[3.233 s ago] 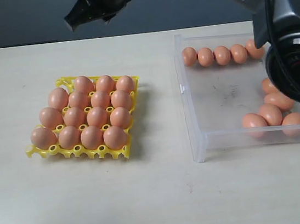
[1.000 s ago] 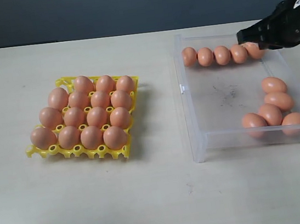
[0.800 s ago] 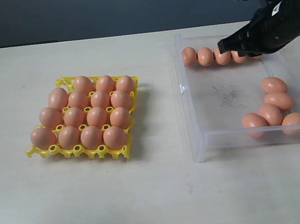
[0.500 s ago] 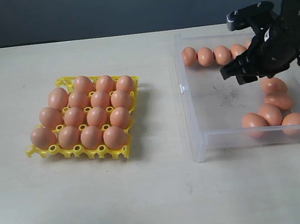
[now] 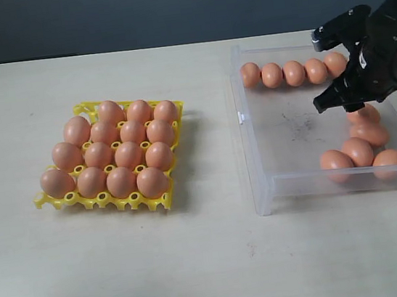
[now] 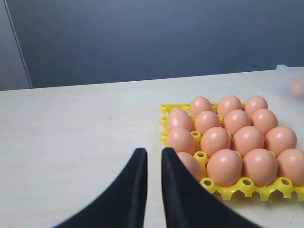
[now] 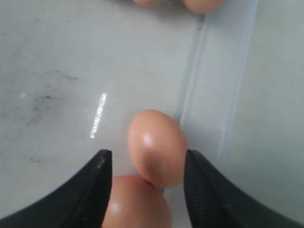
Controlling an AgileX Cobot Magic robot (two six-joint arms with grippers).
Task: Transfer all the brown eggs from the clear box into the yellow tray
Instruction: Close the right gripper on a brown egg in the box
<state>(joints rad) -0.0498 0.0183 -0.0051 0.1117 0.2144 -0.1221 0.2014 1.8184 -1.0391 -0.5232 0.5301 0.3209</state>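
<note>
As right fingers [image 7: 97,190] flank egg [image 7: 156,145], clear box [image 7: 223,85]

Brown eggs [image 5: 128,155] smooth, faintly glossy; clear box [image 5: 293,143] scuffed plastic; yellow tray [image 5: 102,198] plastic.

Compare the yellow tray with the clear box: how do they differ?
The yellow tray is an opaque lattice of cups; the clear box is see-through with plain walls. The tray is smaller than the box. The tray's brown eggs sit packed in rows; the box's lie loose along its walls. Both hold identical eggs.
</note>
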